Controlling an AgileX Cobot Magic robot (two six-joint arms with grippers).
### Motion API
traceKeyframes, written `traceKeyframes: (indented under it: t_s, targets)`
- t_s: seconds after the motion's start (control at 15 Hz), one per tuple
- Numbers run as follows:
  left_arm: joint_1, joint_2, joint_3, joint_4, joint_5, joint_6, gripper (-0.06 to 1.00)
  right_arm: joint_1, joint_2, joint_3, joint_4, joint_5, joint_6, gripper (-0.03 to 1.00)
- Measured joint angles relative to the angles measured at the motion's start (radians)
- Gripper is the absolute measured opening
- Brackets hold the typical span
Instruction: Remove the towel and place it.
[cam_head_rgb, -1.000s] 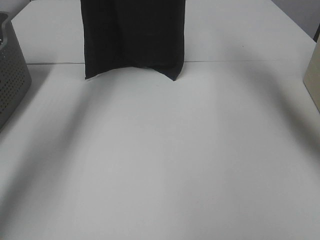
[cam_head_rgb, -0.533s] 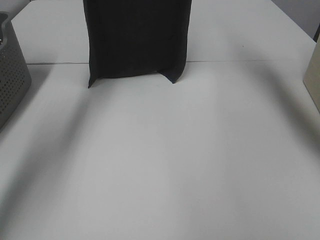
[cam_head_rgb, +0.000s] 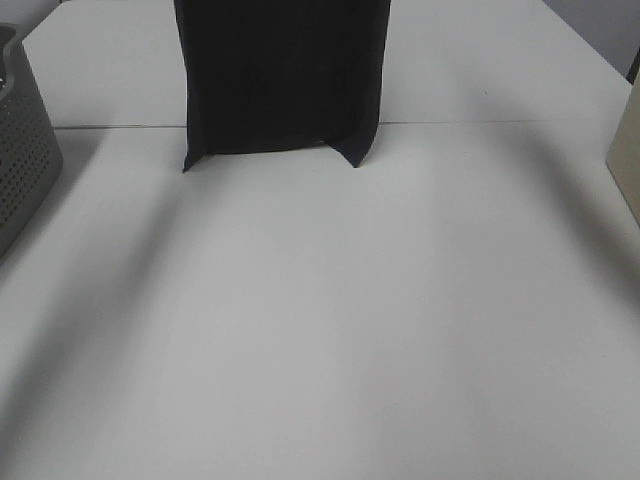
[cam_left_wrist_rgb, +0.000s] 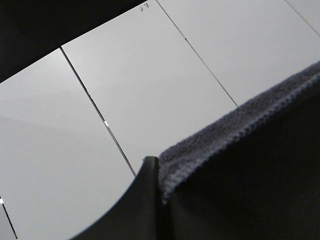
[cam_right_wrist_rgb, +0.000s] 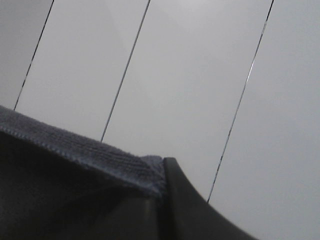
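Wrist views, left jaws and right jaws apparently clamped tight on towel (cam_left_wrist_rgb: 250, 175) hem

No legible text; tiny scribble (cam_left_wrist_rgb: 145, 7) on white panel (cam_left_wrist_rgb: 150, 90) unreadable.

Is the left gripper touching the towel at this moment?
Touching. The left wrist view shows the left gripper shut on the hemmed edge of the towel, with the cloth pressed against it and no gap.

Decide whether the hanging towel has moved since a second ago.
Yes: the towel has shifted rightward, away from the basket, its lower edge now further past the table seam.
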Motion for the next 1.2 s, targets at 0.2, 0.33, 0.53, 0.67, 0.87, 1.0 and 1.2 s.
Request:
traceKeyframes:
  t_s: [0.2,0.33,0.53,0.67,0.87,1.0,1.2]
  targets:
    - [0.000,-0.001,-0.002,0.000,-0.034,-0.033,0.00,0.000,0.000,-0.026,0.002,-0.059,0.000,0.01]
    - [-0.001,-0.018,-0.013,0.000,-0.058,-0.150,0.00,0.000,0.000,-0.060,0.006,-0.086,0.006,0.01]
    - [-0.001,-0.023,-0.017,0.000,-0.057,-0.171,0.00,0.000,0.001,-0.064,0.007,-0.092,0.008,0.01]
    - [-0.001,-0.023,-0.017,0.000,-0.055,-0.172,0.00,0.000,0.002,-0.064,0.007,-0.085,0.008,0.01]
    - [-0.001,-0.023,-0.017,0.000,-0.047,-0.174,0.00,0.000,0.002,-0.064,0.007,-0.074,0.008,0.01]
    - [-0.001,-0.023,-0.017,0.004,-0.029,-0.174,0.00,0.000,0.002,-0.064,0.007,-0.069,0.008,0.01]
    - [-0.001,-0.023,-0.017,0.012,-0.024,-0.172,0.00,0.000,0.002,-0.064,0.007,-0.062,0.032,0.01]
